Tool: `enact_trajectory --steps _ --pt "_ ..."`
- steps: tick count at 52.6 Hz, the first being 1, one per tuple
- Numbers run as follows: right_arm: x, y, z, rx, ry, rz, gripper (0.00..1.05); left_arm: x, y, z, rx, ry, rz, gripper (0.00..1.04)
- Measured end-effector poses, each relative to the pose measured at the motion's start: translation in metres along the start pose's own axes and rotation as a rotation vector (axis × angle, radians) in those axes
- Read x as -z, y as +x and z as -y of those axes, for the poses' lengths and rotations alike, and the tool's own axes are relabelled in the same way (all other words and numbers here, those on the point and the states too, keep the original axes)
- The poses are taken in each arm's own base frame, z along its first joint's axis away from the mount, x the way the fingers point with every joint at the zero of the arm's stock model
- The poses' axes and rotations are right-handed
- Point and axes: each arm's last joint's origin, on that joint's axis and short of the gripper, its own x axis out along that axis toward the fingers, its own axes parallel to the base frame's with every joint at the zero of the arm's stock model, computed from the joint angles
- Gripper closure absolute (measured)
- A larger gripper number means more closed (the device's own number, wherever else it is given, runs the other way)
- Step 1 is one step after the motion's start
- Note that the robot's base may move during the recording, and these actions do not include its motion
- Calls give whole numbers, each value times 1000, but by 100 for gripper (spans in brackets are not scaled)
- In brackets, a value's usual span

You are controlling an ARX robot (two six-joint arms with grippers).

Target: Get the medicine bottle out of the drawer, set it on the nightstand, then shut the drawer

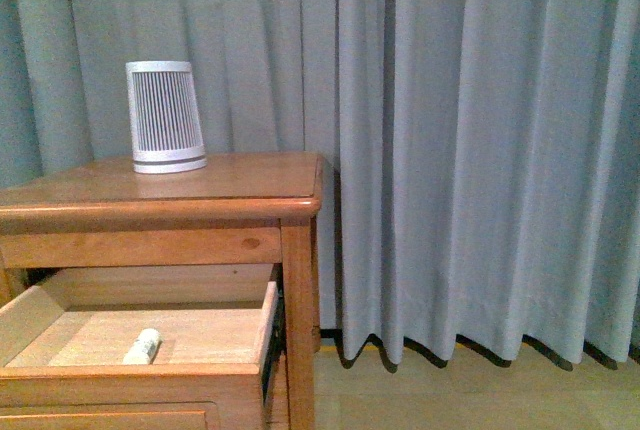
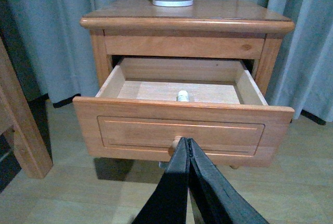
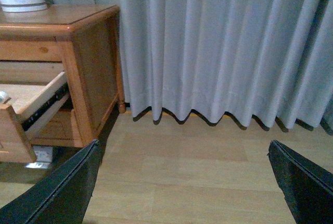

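The nightstand (image 1: pixel 230 185) stands at the left with its upper drawer (image 1: pixel 130 390) pulled open. The small white medicine bottle (image 1: pixel 143 347) lies on its side on the drawer's pale floor; it also shows in the left wrist view (image 2: pixel 182 96). My left gripper (image 2: pixel 188 141) is shut and empty, its tips just in front of the drawer's knob (image 2: pixel 176 143). My right gripper (image 3: pixel 183 151) is open and empty over the bare floor to the right of the nightstand (image 3: pixel 88 62). Neither arm shows in the front view.
A white-grey ribbed device (image 1: pixel 165 117) stands on the nightstand top at the back left. Grey curtains (image 1: pixel 450 150) hang behind and to the right. A plain wooden furniture leg (image 2: pixel 21 130) stands left of the drawer. The floor (image 3: pixel 197 182) is light wood.
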Motion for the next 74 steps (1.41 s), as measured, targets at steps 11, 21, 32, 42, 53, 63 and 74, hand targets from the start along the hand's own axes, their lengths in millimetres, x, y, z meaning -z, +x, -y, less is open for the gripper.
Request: enact_trajectory --steps 11,21,32,42,53,63,74 --pt "0 0 0 4 0 0 7 0 0 0 5 0 0 63" --pt "0 0 0 4 0 0 7 0 0 0 3 0 1 29" --pt "0 0 0 3 0 0 7 0 0 0 2 0 3 8" --pt "0 0 0 1 0 -2 7 0 0 0 3 0 3 7" --pt "0 0 0 -4 0 -1 7 0 0 0 -3 -1 4 7" --pt "-18 19 -6 178 -6 -157 7 0 0 0 -1 -1 5 7" --pt "-78 116 -21 143 28 -252 7 0 0 0 -1 -1 5 7"
